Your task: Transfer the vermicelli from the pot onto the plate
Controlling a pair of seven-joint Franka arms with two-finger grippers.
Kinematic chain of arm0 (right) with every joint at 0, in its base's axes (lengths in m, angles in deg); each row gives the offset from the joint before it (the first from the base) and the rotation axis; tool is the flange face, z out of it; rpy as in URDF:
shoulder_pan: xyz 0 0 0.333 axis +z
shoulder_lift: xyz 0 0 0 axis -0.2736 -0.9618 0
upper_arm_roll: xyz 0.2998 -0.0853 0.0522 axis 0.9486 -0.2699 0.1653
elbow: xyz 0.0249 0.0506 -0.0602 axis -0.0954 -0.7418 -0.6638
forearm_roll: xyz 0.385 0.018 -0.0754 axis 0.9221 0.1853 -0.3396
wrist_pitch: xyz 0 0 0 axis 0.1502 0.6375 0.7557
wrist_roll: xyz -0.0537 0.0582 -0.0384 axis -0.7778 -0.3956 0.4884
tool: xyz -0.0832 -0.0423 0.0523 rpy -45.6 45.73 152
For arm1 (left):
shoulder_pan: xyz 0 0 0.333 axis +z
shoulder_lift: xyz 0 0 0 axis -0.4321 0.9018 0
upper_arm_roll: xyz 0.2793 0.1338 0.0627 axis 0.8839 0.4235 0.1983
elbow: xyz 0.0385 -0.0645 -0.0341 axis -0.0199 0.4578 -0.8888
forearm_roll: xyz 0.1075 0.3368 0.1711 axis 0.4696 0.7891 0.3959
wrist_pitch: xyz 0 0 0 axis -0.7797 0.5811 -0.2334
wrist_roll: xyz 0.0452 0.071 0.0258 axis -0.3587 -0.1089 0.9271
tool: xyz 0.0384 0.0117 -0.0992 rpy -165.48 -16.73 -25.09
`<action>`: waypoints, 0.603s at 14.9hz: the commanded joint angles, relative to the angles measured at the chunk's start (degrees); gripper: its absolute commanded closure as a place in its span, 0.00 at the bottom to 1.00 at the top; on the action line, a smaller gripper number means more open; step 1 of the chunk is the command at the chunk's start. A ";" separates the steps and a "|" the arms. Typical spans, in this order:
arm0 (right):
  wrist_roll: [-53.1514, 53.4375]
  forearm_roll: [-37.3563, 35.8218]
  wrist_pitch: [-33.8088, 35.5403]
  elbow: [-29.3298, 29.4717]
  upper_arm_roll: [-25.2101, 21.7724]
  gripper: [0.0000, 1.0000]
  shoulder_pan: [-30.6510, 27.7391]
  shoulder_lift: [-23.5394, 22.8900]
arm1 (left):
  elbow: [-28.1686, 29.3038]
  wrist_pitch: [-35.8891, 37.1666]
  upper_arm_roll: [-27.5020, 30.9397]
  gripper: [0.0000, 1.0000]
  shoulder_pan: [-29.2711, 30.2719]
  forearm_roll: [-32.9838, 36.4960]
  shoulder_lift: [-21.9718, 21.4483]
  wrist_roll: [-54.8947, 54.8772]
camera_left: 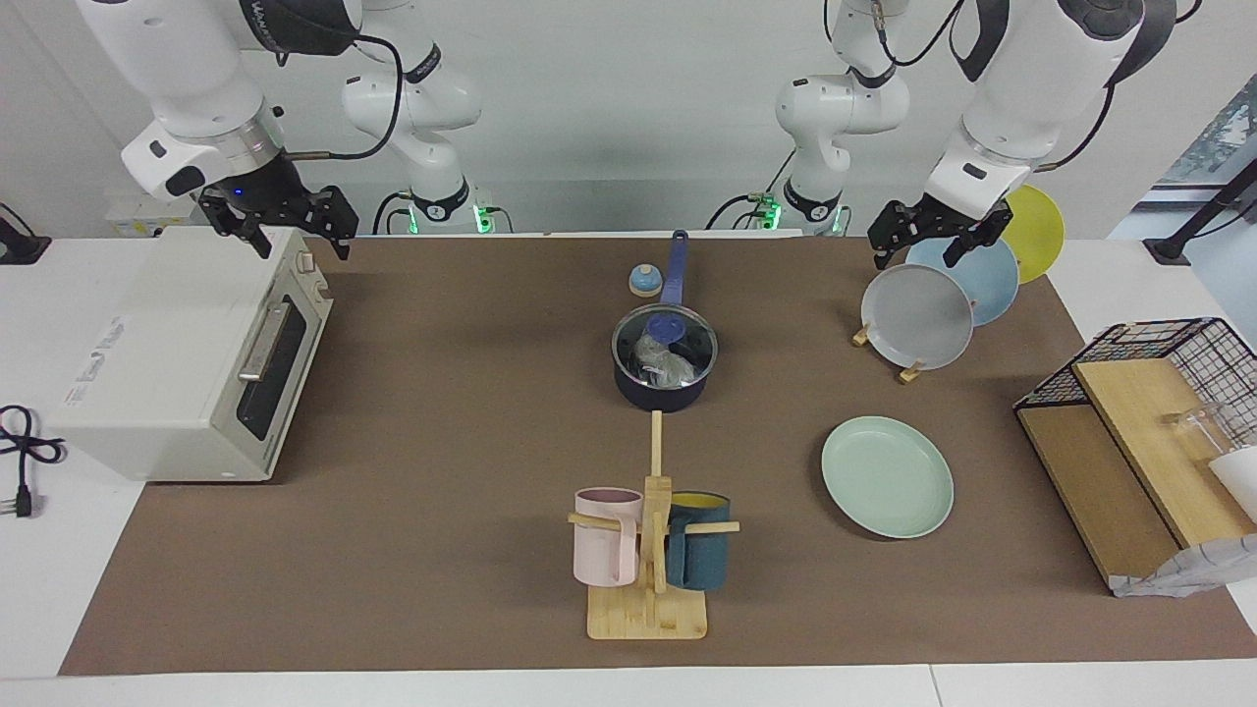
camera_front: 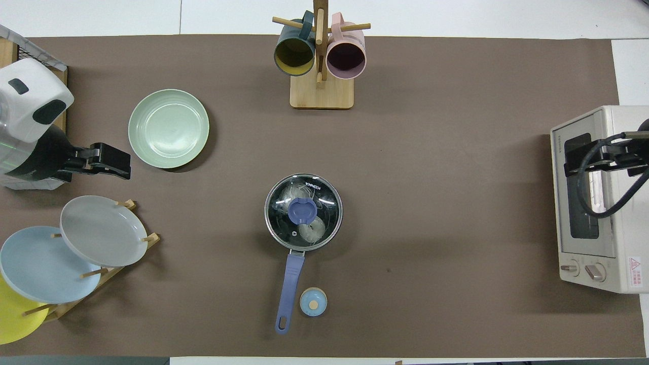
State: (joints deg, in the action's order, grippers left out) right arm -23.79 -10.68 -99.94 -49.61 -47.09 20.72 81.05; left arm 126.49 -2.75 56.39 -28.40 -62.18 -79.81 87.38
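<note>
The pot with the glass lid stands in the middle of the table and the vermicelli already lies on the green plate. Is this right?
Not quite. The plate is bare; the vermicelli is in the pot, under the glass lid, as the overhead view shows. The rest is right.

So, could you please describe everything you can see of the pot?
The pot is a small dark navy saucepan standing upright mid-table on the brown mat. A glass lid with a metal rim and a blue knob covers it; through the glass, two whitish nests of vermicelli show inside. Its long blue handle has a hanging hole at its end and points toward the robots, beside a small round blue timer. Nothing grips it.
</note>
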 commanded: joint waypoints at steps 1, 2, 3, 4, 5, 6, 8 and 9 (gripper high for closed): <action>-0.73 0.52 0.35 0.44 0.22 0.00 -0.36 -0.04 | 1.15 -0.29 0.68 0.00 -0.54 0.75 -1.31 0.19; -0.73 0.52 0.35 0.44 0.22 0.00 -0.36 -0.04 | 1.15 -0.29 0.68 0.00 -0.54 0.75 -1.30 0.19; -0.73 0.52 0.43 0.44 0.22 0.00 -0.36 -0.04 | 1.15 -0.20 0.68 0.00 -0.54 0.75 -1.30 0.19; -0.73 0.52 0.43 0.44 0.22 0.00 -0.36 -0.04 | 1.15 -0.29 0.68 0.00 -0.54 0.75 -1.30 0.10; -0.73 0.52 0.43 0.44 0.22 0.00 -0.36 -0.04 | 1.15 -0.46 0.68 0.00 -0.54 0.75 -1.30 0.10; -0.73 0.52 0.43 0.44 0.22 0.00 -0.36 -0.04 | 1.15 -0.90 0.68 0.00 -0.37 0.75 -1.30 0.01; -0.73 0.61 0.52 0.35 0.22 0.00 -0.27 0.05 | 1.15 -2.22 0.77 0.00 0.16 0.75 -1.22 0.10; -0.56 0.61 0.52 0.35 0.22 0.00 -0.27 0.14 | 1.15 -2.22 0.68 0.00 0.08 0.75 -1.22 0.10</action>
State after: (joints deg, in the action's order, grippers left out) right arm -23.79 -10.67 -99.94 -49.61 -47.09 20.74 81.05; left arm 126.49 -3.64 56.67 -28.25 -62.18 -79.81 87.41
